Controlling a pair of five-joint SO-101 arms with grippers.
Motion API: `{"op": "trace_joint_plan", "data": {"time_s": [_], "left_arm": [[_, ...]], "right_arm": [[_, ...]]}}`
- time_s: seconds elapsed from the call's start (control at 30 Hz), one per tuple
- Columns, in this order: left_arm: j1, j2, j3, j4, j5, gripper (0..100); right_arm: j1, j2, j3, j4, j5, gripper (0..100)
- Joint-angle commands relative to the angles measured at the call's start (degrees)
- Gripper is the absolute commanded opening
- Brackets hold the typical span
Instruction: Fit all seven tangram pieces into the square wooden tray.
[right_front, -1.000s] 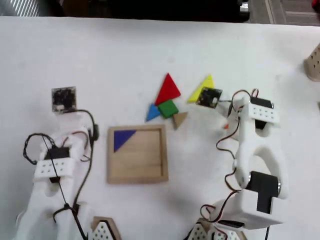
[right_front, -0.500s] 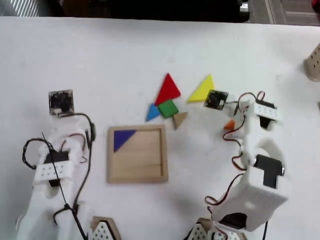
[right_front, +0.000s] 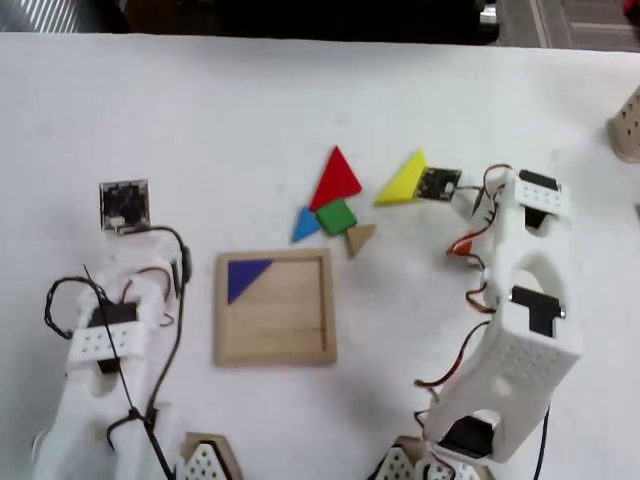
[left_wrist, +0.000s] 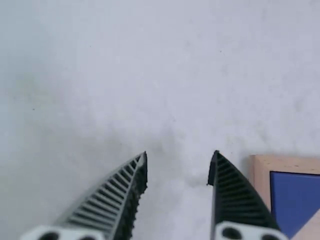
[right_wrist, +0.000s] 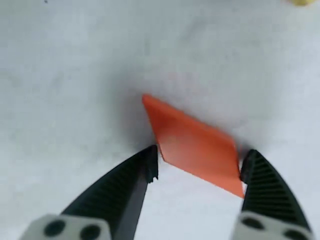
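Observation:
The square wooden tray (right_front: 275, 350) lies at the table's front centre with a dark blue triangle (right_front: 245, 277) in its far left corner. Behind it lie a red triangle (right_front: 336, 178), a green square (right_front: 337, 216), a small blue triangle (right_front: 306, 225), a tan triangle (right_front: 359, 238) and a yellow triangle (right_front: 404, 178). An orange parallelogram (right_wrist: 192, 145) lies flat between the fingers of my open right gripper (right_wrist: 200, 162); its tip (right_front: 459, 248) peeks out beside the right arm (right_front: 520, 300). My left gripper (left_wrist: 179, 167) is open over bare table, just left of the tray's corner (left_wrist: 260, 165).
The left arm (right_front: 100, 340) with its looping cables stands left of the tray. Arm bases (right_front: 205, 460) sit at the front edge. A pegged wooden object (right_front: 627, 125) stands at the far right edge. Open table stretches behind the pieces.
The right arm has swung to the right and stretched farther back, with the orange piece still in sight beside it. The left arm has hardly moved.

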Motion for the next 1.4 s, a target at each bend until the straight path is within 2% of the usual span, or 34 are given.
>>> {"op": "trace_joint_plan", "data": {"time_s": [0.0,0.1,0.33,0.43,0.63,0.8,0.87,0.93,1.37], "left_arm": [[-0.57,-1.45,-0.79,-2.20,-0.88,21],[-0.57,-1.45,-0.79,-2.29,-0.88,21],[-0.57,-1.45,-0.88,-2.29,-0.88,21],[-0.57,-1.45,-0.88,-2.29,-0.88,21],[-0.57,-1.45,-0.88,-2.29,-0.88,21],[-0.57,-1.45,-0.88,-2.29,-0.88,21],[-0.57,-1.45,-0.88,-2.29,-0.88,21],[-0.57,-1.45,-0.88,-2.29,-0.88,21],[-0.57,-1.45,-0.97,-2.29,-0.88,21]], "right_arm": [[1.89,-1.80,0.00,6.11,-2.55,26.9],[3.56,-4.35,1.49,8.92,-5.10,26.9],[4.18,-17.63,15.03,12.35,-5.36,26.9],[4.09,-25.54,20.57,8.22,-5.80,26.9],[0.92,-33.45,28.04,-5.41,-14.51,27.1],[-2.33,-31.16,28.84,-12.70,-16.09,27.1],[-3.47,-29.49,28.57,-13.49,-13.80,27.0],[-3.91,-27.38,27.87,-13.76,-10.73,26.9],[-4.00,-16.04,21.10,-13.49,-6.68,26.9]]}}
